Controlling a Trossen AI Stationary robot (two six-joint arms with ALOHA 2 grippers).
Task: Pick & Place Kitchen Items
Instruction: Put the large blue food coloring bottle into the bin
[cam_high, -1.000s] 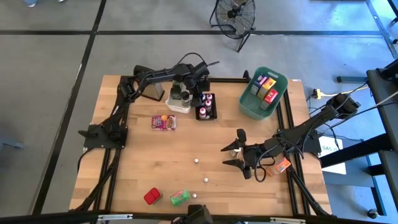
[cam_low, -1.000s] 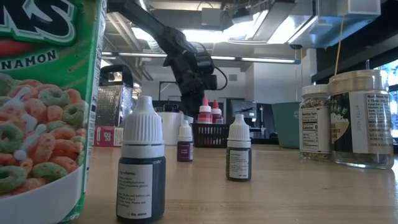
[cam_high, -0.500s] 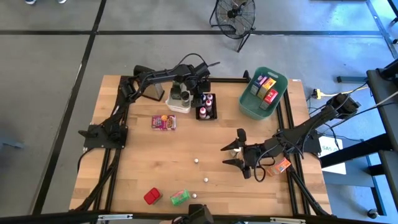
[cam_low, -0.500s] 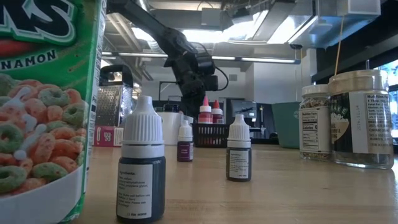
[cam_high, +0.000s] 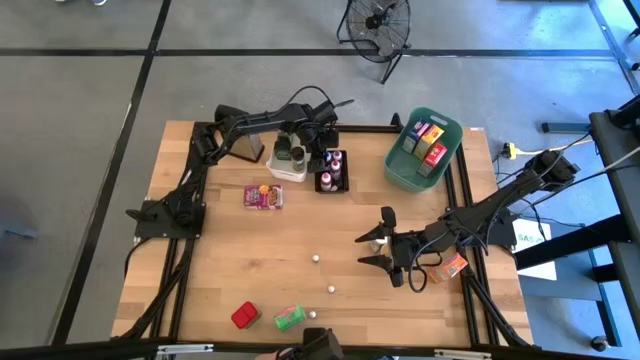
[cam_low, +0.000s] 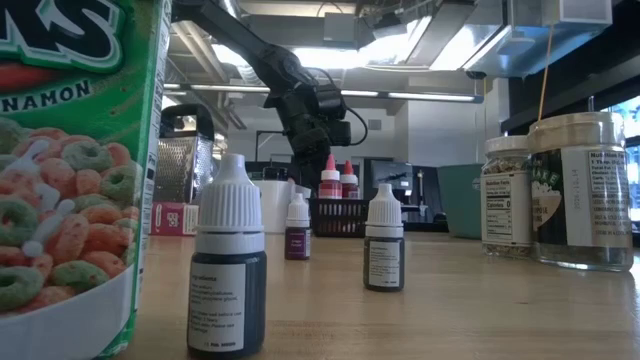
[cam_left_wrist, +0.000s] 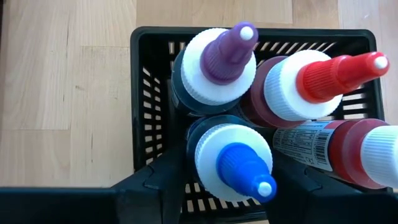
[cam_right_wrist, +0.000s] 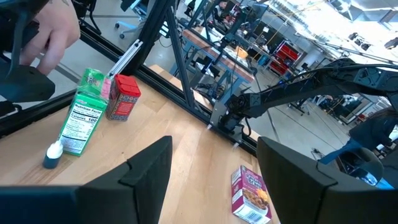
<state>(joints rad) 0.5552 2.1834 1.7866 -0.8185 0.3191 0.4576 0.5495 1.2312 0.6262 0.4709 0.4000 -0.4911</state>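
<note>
My left gripper (cam_left_wrist: 227, 186) hangs over the black basket (cam_left_wrist: 149, 93) at the table's far edge, fingers either side of the blue-capped bottle (cam_left_wrist: 233, 163), standing inside with 3 others. The jaws have widened over the last second, so I judge it just released, though contact is hard to see. My right gripper (cam_high: 385, 245) waits open, empty, near the table's front right.
</note>
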